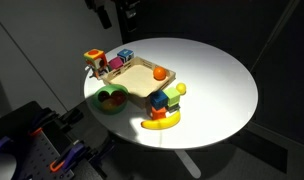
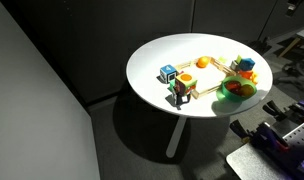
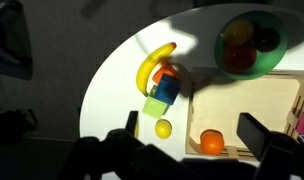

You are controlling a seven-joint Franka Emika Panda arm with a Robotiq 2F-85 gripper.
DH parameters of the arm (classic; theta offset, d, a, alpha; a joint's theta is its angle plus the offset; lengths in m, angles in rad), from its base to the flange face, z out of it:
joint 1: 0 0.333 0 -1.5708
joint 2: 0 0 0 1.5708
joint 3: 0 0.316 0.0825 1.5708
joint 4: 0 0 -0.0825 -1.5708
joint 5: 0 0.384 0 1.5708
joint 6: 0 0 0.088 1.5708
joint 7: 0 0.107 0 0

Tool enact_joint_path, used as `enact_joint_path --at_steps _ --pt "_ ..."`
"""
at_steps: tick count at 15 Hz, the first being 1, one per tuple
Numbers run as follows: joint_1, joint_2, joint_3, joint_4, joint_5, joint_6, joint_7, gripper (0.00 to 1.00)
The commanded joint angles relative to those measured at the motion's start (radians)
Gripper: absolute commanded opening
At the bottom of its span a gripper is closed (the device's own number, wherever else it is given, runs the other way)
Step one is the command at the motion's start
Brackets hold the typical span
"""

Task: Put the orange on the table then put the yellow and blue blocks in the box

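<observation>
Gripper released, empty, bottom of frame; orange sits in box. Step one: descend, grab it.

Round white table, in view in both exterior views. On it, at 10 o'clock from centre: shallow light-wood box. At the 9 o'clock edge, just beside the box: green bowl. Near the rim at 7 o'clock: yellow banana. Between banana and box: blue block and yellow-green block, close together. Off the box's 10 o'clock corner: cluster of colourful toys.
</observation>
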Motion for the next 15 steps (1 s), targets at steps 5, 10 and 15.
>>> enact_joint_path --at_steps 5,10,15 --pt "0.089 0.147 0.024 0.128 0.168 -0.012 -0.007 1.0" --pt "0.118 0.264 0.06 0.226 0.228 -0.019 0.02 1.0" --pt "0.121 0.41 0.102 0.358 0.206 -0.054 0.087 1.0"
